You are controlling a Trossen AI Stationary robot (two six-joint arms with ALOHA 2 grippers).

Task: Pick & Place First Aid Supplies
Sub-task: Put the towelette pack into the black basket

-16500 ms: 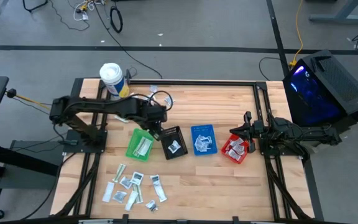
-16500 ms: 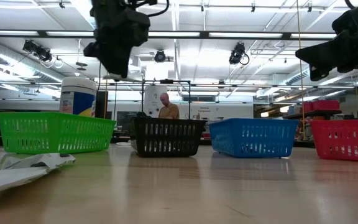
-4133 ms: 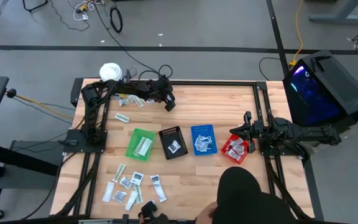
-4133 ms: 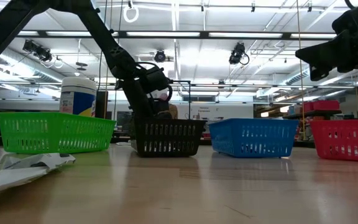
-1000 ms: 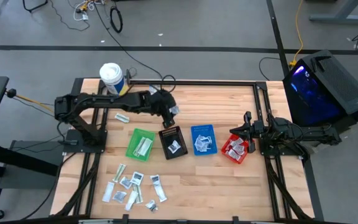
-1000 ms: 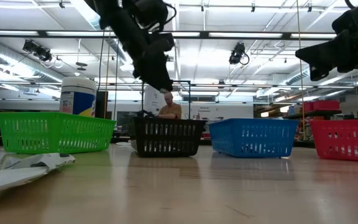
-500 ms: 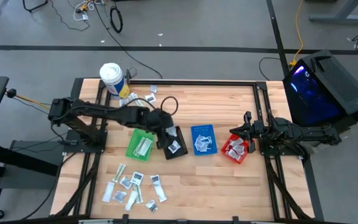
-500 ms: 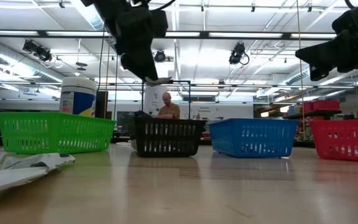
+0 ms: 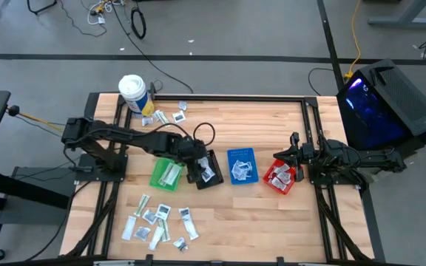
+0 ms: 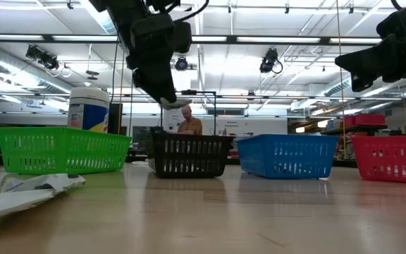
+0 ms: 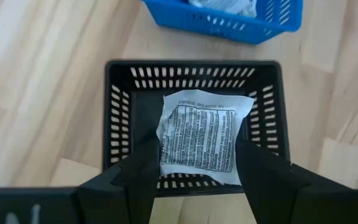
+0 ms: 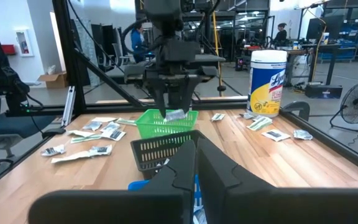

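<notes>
My left gripper (image 9: 198, 171) hangs over the black bin (image 9: 208, 168), shut on a small white sachet (image 11: 199, 124) with black print. The low view shows the sachet (image 10: 173, 101) at the fingertips, above the bin's rim (image 10: 189, 138). More first aid supplies lie loose near the table's front left (image 9: 157, 222), and a few lie by the far edge (image 9: 165, 117). My right gripper (image 9: 278, 164) waits shut over the red bin (image 9: 281, 179) at the table's right. My left gripper pinches the sachet between its two fingers, one on each side edge (image 11: 164, 152). The fingers (image 11: 143, 165) slant down from the table's left and far side. The sachet is lifted clear, its printed face toward the wrist camera, above the black bin's inside.
The green (image 9: 167, 171), black, blue (image 9: 242, 165) and red bins stand in a row across the table's middle, each with sachets in it. A white tub (image 9: 133, 92) stands at the far left corner. A black case (image 9: 383, 103) stands beyond the table's right side.
My left gripper has swung from the table's far side toward its near edge, carrying the sachet, and has come over the black bin. It has tipped further down on the way. The sachet has stayed between the fingers, clear of the bin.
</notes>
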